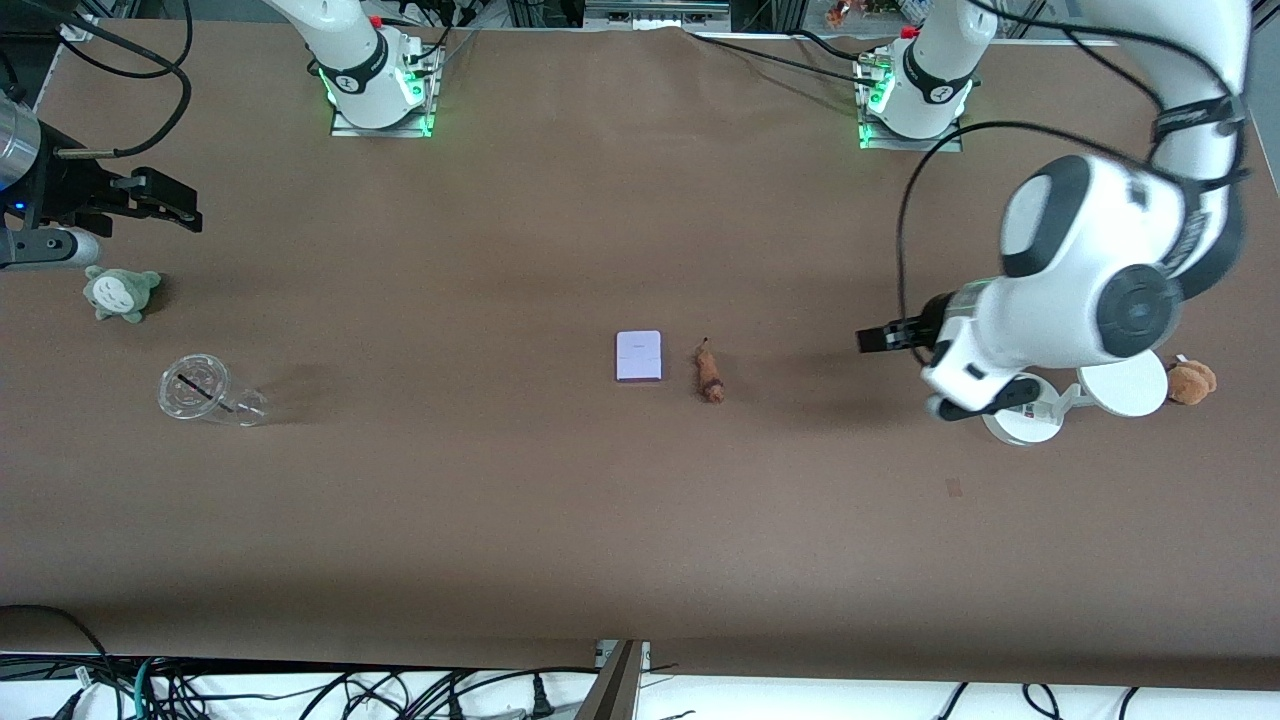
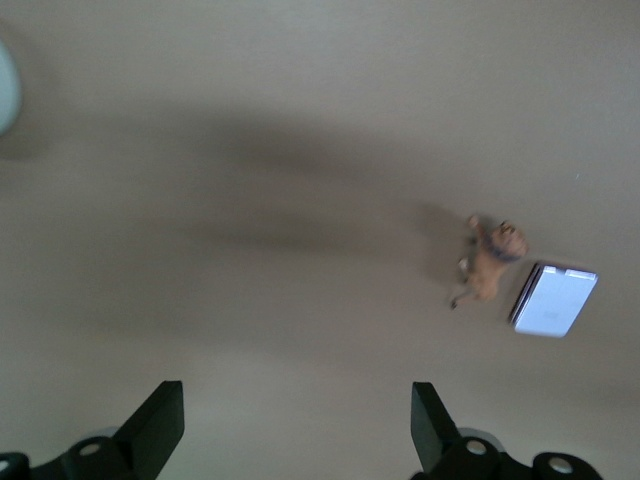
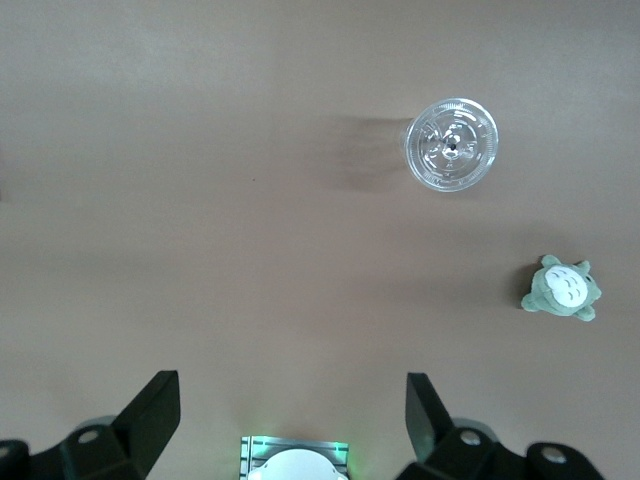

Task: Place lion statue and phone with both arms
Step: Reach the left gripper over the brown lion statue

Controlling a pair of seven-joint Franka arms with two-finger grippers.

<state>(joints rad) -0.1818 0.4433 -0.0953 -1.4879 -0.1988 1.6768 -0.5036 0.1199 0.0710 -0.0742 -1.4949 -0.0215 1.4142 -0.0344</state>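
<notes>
The phone [image 1: 638,356], a pale lavender slab, lies flat at the middle of the table. The lion statue [image 1: 710,375], small and brown, lies right beside it toward the left arm's end. Both also show in the left wrist view, the lion statue [image 2: 490,262] next to the phone [image 2: 553,300]. My left gripper [image 1: 870,340] is open and empty over bare table, between the lion statue and a white stand; in its wrist view [image 2: 295,410] nothing is between its fingers. My right gripper [image 1: 172,205] is open and empty over the right arm's end of the table [image 3: 290,400].
A white round-based stand [image 1: 1030,418] and an orange-brown plush [image 1: 1192,381] sit under the left arm. A green plush [image 1: 120,293] and a clear cup [image 1: 205,392] lie at the right arm's end; both show in the right wrist view, plush [image 3: 563,289] and cup [image 3: 451,144].
</notes>
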